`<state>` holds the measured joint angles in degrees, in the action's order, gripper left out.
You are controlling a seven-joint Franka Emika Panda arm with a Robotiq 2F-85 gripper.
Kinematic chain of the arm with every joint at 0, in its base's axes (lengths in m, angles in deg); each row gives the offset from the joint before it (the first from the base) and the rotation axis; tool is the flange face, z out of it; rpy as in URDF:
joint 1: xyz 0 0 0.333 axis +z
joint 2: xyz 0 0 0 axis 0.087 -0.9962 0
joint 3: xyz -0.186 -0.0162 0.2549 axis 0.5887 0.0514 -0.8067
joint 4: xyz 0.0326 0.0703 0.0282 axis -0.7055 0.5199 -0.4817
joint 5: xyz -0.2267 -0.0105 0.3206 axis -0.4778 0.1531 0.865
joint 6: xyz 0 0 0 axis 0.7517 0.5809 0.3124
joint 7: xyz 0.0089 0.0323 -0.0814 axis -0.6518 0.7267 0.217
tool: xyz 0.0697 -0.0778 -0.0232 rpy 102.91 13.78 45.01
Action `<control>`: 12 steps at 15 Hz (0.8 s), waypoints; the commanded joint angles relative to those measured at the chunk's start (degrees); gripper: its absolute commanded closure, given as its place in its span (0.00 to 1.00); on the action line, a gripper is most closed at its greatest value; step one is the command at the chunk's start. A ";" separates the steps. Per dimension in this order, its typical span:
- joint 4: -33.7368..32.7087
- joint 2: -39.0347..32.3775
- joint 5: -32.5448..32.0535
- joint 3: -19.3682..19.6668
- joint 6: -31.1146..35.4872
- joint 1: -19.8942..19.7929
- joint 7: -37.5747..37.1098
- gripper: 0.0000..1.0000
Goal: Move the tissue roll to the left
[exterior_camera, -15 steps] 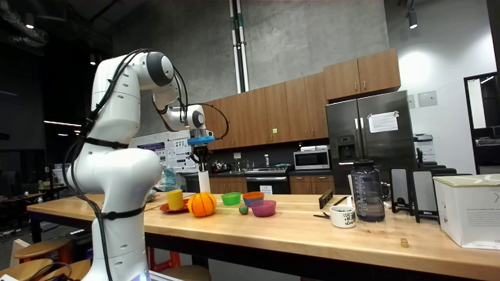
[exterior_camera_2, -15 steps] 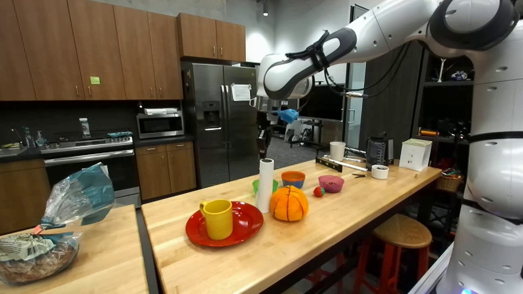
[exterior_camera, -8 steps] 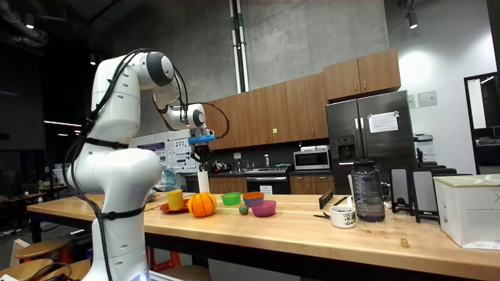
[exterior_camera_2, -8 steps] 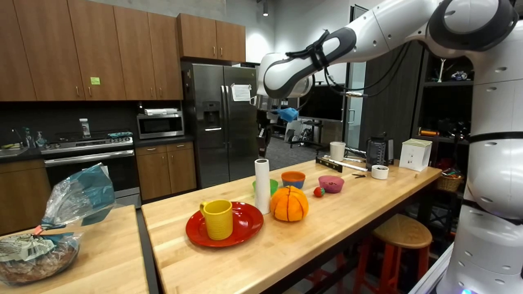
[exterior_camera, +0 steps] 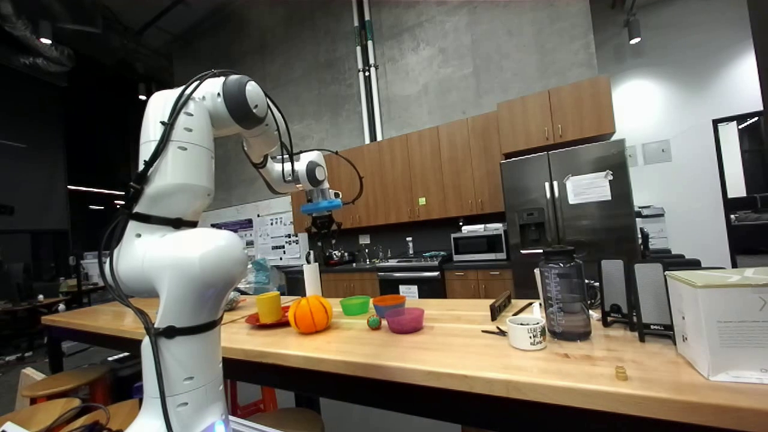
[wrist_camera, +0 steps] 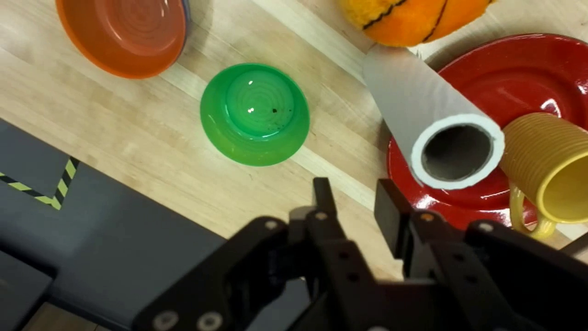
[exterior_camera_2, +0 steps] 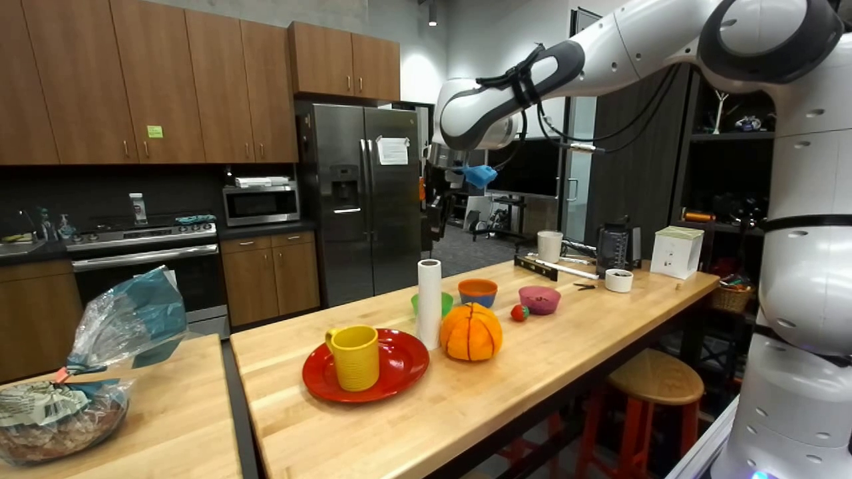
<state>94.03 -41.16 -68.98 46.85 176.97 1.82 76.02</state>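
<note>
Wooden table (exterior_camera_2: 452,406) carries red plate (exterior_camera_2: 403,362), upright tissue roll (exterior_camera_2: 429,306), orange plush (exterior_camera_2: 471,331), green bowl (exterior_camera: 355,306), orange-and-blue bowl (exterior_camera_2: 477,297), pink bowl (exterior_camera_2: 540,306), strawberry (exterior_camera_2: 520,313), white cup (exterior_camera: 527,336), dark bottle (exterior_camera: 565,303), white box (exterior_camera_2: 677,254).

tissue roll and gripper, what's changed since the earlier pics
The gripper moved up and toward the right of the picture in both exterior views; its fingers stand apart, holding nothing. The tissue roll, apparently let go, shifted slightly left in an exterior view and stands upright. The orange plush toy, yellow mug, red plate and green bowl stayed put.
</note>
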 commanded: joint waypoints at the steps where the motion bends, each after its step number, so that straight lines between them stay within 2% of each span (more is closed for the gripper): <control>1: 1.02 2.39 0.25 1.39 0.09 -1.52 0.00 0.38; 4: 1.38 3.40 0.86 2.61 0.40 -2.80 -0.02 0.17; 7: 2.09 4.70 2.46 3.88 1.37 -4.10 0.77 0.01; 12: 3.08 6.53 4.38 5.92 2.73 -5.82 0.48 0.00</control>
